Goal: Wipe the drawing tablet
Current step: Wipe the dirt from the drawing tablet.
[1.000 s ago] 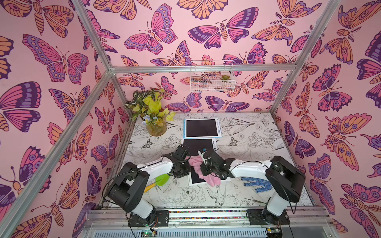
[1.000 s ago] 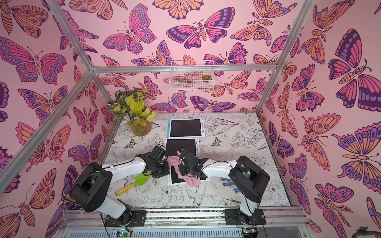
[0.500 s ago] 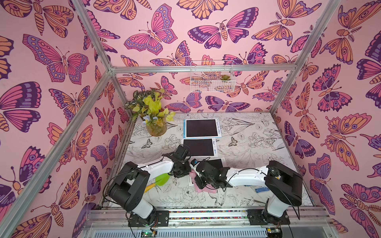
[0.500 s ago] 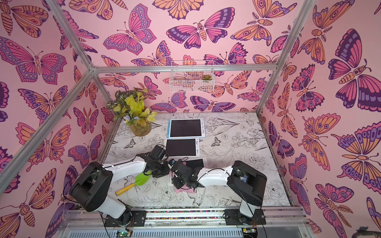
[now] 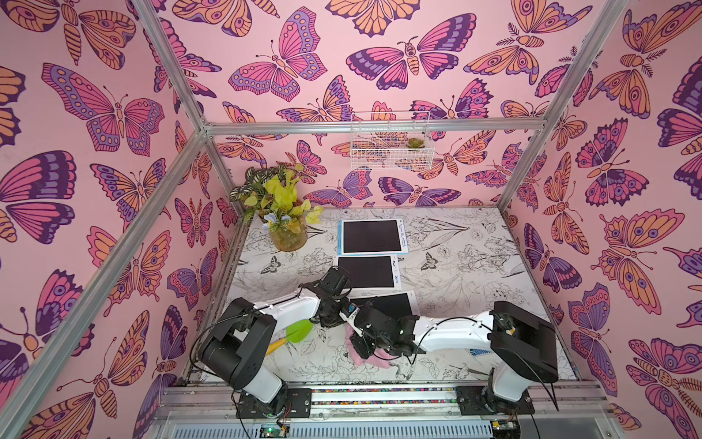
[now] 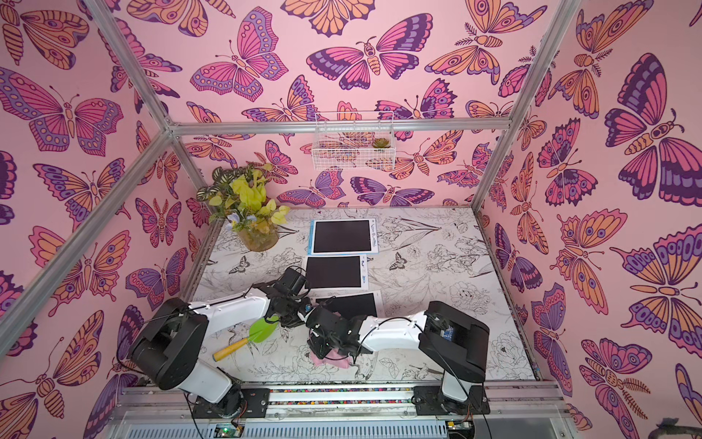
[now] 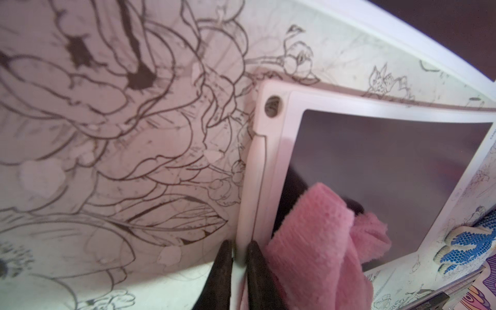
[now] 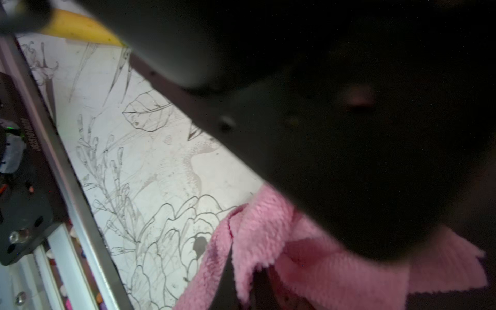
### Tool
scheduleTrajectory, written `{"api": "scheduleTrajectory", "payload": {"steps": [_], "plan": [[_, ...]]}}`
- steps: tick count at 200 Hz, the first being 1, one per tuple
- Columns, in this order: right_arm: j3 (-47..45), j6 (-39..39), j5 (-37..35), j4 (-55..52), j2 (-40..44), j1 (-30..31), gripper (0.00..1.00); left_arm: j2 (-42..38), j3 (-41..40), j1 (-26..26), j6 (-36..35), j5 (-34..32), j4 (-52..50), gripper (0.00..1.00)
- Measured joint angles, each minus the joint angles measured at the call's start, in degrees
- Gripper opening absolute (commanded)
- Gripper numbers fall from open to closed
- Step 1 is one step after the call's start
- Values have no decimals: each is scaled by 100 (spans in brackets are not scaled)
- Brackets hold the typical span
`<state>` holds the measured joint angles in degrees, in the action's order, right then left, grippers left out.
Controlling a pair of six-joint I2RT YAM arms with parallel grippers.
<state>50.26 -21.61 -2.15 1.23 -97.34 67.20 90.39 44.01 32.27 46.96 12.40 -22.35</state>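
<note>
Drawing tablet (image 7: 375, 174) edge pinched by L pincer (image 7: 239, 245); R pincer (image 8: 241, 279) clamps pink cloth (image 8: 308, 263) over screen corner.

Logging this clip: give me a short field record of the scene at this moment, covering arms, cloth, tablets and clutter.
left gripper: shut on the side edge of the near tablet
right gripper: shut on the pink cloth
cloth position: bunched at the near tablet's end, overlapping its screen
other tablets: middle tablet and blue-framed tablet, farther back, untouched
clutter: green spatula, blue-dotted glove, potted plant
</note>
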Motion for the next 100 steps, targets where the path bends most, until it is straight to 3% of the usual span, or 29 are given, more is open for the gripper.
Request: {"api": "scheduleTrajectory", "payload": {"steps": [34, 79, 100], "plan": [[-761, -13, -234, -26, 566, -487, 0, 0, 0, 0, 0, 0, 0, 15], [170, 31, -234, -98, -201, 284, 0, 0, 0, 0, 0, 0, 0, 15], [133, -87, -293, -109, -127, 190, 0, 0, -2, 0, 0, 0, 2, 15]]}}
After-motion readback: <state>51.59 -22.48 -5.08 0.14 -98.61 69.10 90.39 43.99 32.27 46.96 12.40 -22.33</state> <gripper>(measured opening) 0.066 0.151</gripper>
